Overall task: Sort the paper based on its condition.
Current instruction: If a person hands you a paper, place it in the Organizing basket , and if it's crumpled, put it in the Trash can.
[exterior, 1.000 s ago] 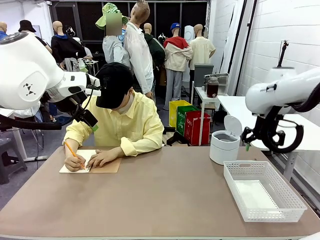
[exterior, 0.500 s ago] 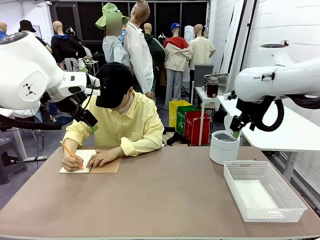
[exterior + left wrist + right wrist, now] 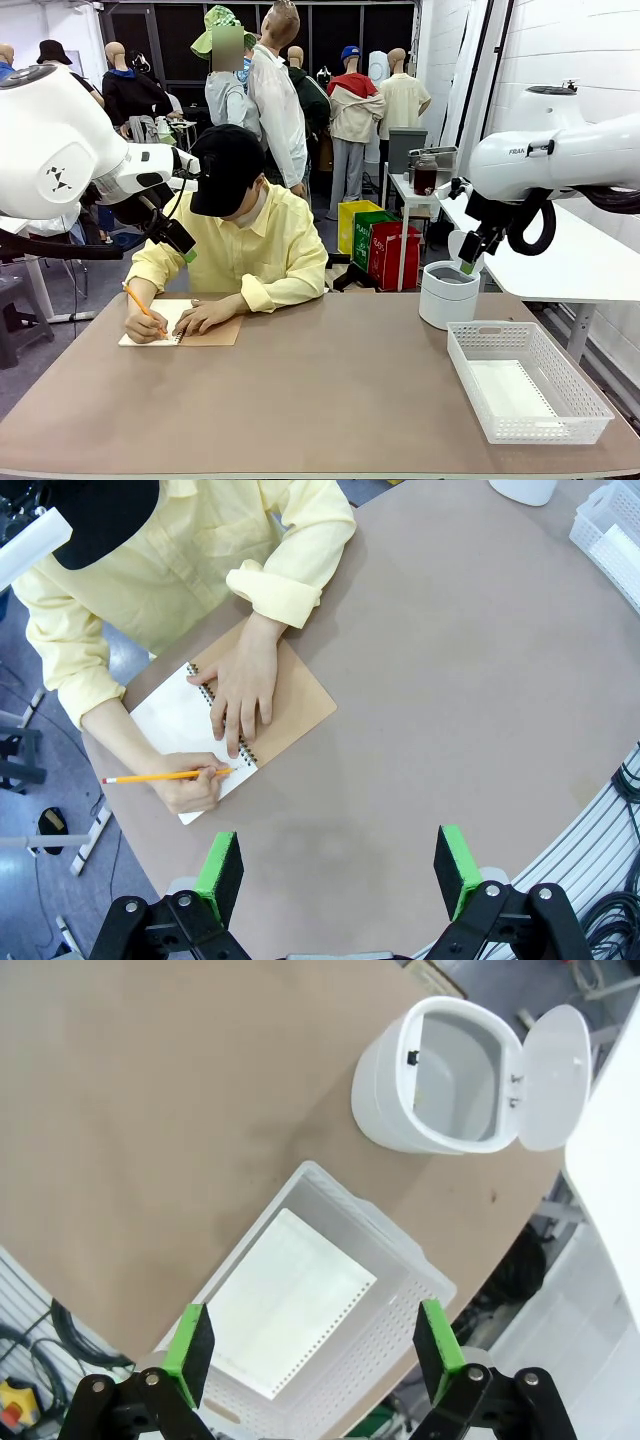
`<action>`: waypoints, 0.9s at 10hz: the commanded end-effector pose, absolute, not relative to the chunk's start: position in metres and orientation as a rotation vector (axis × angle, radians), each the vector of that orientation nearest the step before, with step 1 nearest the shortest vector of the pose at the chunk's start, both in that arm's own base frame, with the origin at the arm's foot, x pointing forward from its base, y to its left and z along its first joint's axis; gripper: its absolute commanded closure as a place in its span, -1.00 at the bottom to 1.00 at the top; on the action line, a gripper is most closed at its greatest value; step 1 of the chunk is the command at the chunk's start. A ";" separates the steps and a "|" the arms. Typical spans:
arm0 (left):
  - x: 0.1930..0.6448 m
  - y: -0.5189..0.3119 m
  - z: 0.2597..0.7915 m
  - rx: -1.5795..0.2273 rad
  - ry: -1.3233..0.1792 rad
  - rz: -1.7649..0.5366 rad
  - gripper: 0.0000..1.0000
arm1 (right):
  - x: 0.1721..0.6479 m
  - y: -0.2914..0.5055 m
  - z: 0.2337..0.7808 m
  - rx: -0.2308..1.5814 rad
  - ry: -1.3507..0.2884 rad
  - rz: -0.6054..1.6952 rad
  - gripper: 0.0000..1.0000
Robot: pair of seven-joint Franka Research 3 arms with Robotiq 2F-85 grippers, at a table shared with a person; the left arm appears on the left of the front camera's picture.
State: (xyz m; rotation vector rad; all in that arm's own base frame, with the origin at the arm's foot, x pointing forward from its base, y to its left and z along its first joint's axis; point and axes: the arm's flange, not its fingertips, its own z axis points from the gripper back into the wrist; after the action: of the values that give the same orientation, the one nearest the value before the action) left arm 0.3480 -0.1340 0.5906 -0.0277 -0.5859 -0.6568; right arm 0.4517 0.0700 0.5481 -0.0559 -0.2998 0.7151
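A white sheet of paper (image 3: 505,390) lies flat in the bottom of the white mesh basket (image 3: 583,408) at the right of the table; in the right wrist view the paper (image 3: 285,1300) shows below my open right gripper (image 3: 312,1350). That right gripper (image 3: 470,255) hangs above the white basket (image 3: 448,293), holding nothing. My left gripper (image 3: 183,245) hovers high at the left, beside the person; its fingers are open and empty in the left wrist view (image 3: 338,875). Below it the person writes with a pencil (image 3: 165,776) on a spiral notebook (image 3: 300,695).
The bin's lid (image 3: 553,1080) stands open and the bin (image 3: 440,1080) looks empty inside. The person leans over the far left of the brown table (image 3: 320,400), both hands on the notebook (image 3: 215,332). The basket (image 3: 400,1360) sits near the right edge.
My right arm has swung up and to the left, and is now over the white basket. The person's pencil hand has shifted slightly. My left arm has held still.
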 end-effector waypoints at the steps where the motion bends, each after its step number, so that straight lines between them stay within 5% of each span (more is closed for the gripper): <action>1: 0.348 -0.133 0.591 -0.029 -0.586 -0.652 -1.00 | 0.450 0.073 0.547 -0.075 -0.284 0.680 -1.00; 9: 0.348 -0.133 0.591 -0.029 -0.586 -0.652 -1.00 | 0.390 0.120 0.581 0.243 -0.707 0.954 -1.00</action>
State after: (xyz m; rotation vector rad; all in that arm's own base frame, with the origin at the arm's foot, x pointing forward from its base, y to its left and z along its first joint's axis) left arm 0.3480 -0.1340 0.5906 -0.0278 -0.5859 -0.6566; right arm 0.3978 0.1305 0.5954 0.1661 -0.6605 0.8877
